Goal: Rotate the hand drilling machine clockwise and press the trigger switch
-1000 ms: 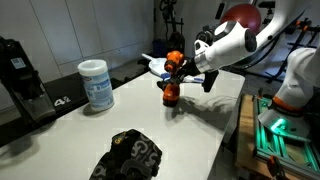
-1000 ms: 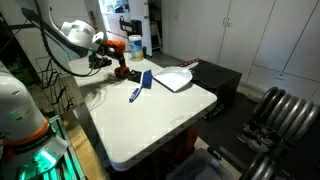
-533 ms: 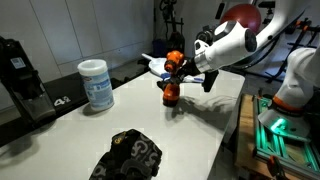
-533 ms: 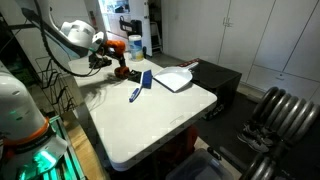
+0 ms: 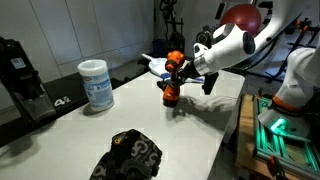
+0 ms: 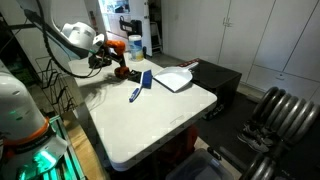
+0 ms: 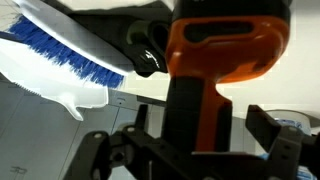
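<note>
The small orange pistol-shaped hand drilling machine with a black nose and dark foot stands upright on the far part of the white desk, towards its right side in that exterior view. The white robot arm reaches in from the right, and its end effector sits level with the drill's handle.

In the wrist view the orange body fills the middle of the picture, with the dark handle running down between the black fingers. The fingers stand spread on either side of the handle, and a strip of pale background shows between one finger and the handle, so the end effector looks released rather than clenched on the tool.

Just behind the drill lies a white dustpan with a blue-bristled brush; in an exterior view the pan rests flat near the desk's edge. A white cylindrical canister with a blue label stands well to the left of the drill. A lumpy black bundle lies on the near edge of the desk, well apart from both.
</note>
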